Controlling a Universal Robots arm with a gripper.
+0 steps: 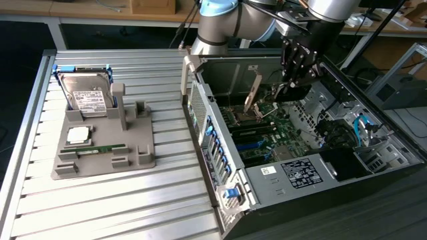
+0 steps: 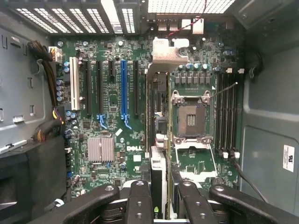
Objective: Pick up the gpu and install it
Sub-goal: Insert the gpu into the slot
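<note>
Wrist view: one gpu [image 2: 158,154] in jaws

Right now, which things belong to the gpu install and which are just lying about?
In the job:
- gpu, held edge-on in the end effector
- motherboard with its slots
- computer case

Lying about:
- hard drive
- RAM stick
- CPU chip
- grey holder tray

Inside the open case [image 1: 373,165], the pincer [image 1: 291,86] hangs over the motherboard [image 2: 112,116] gripping the gpu [image 2: 158,116] edge-on, hemmed by the case's far wall [image 1: 233,75] and the drive bays [image 1: 347,130] at the exterior view's right. Long slots [image 2: 124,88] lie bare beside the card, the CPU socket [image 2: 190,119] on its other side. The surface [image 1: 133,200] beyond the grey rack [image 1: 107,155] is open.
</note>
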